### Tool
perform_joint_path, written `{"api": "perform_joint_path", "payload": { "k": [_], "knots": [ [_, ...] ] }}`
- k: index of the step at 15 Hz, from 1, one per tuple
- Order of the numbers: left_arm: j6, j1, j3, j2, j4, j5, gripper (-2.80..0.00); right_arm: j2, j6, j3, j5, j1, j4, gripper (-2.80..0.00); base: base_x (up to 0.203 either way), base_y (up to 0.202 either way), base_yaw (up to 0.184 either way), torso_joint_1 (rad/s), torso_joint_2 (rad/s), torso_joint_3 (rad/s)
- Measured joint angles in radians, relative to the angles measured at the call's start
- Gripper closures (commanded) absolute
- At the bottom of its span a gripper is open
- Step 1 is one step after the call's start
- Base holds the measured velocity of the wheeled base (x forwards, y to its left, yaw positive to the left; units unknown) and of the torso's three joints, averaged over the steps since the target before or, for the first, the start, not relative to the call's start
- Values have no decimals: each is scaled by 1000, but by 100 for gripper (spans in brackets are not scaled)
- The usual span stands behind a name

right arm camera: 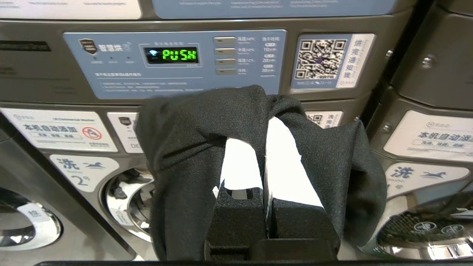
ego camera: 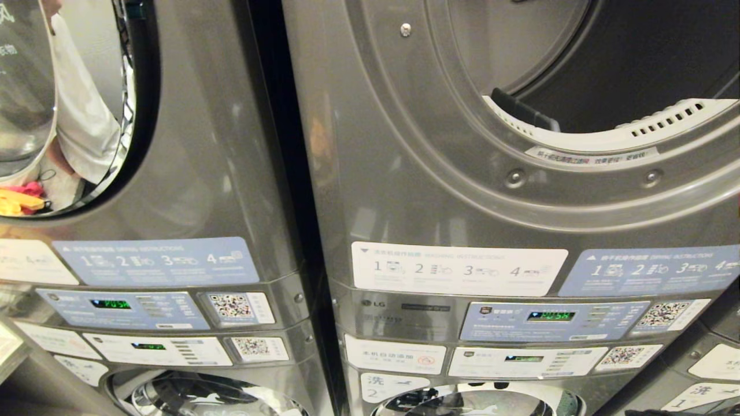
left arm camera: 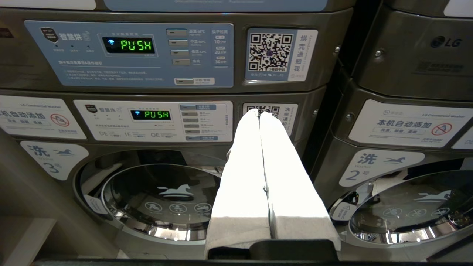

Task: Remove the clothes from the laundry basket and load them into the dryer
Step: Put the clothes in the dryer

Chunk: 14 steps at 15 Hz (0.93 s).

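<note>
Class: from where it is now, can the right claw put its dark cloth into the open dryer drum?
Probably not yet: the right claw, shut on the dark cloth, sits low at the panels; the drum opens higher.

The dryer (ego camera: 439,150) mouth (ego camera: 630,63) stands open and unobstructed; its white lint-filter rim (ego camera: 607,136) lines the lower edge; the neighbouring machine's door (ego camera: 63,104) is shut.

Head cam sits close to the stacked machines, facing them square-on: open dryer drum (ego camera: 607,69) upper right, control panels below. Left wrist cam looks forward past its tool (left arm camera: 260,112) at the left stack's panels (left arm camera: 129,55) and washer door, near. Right wrist cam faces the right stack's dryer panel (right arm camera: 173,62), also close. All three share the PUSH-display panel band; head sees both stacks.
</note>
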Motion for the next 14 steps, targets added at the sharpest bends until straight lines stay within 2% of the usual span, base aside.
{"api": "perform_joint_path", "payload": {
  "k": [2, 8, 14],
  "knots": [
    [0, 0, 0, 0, 0, 0, 0, 0, 0, 0, 0, 0, 0, 0, 0, 0, 0, 0, 0, 0],
    [0, 0, 0, 0, 0, 0, 0, 0, 0, 0, 0, 0, 0, 0, 174, 0, -3, 8, 3, -1],
    [-1, 0, 0, 0, 0, 0, 0, 0, -1, 0, 0, 0, 0, 0, 0, 0, 0, -5, 5, 4]
  ]
}}
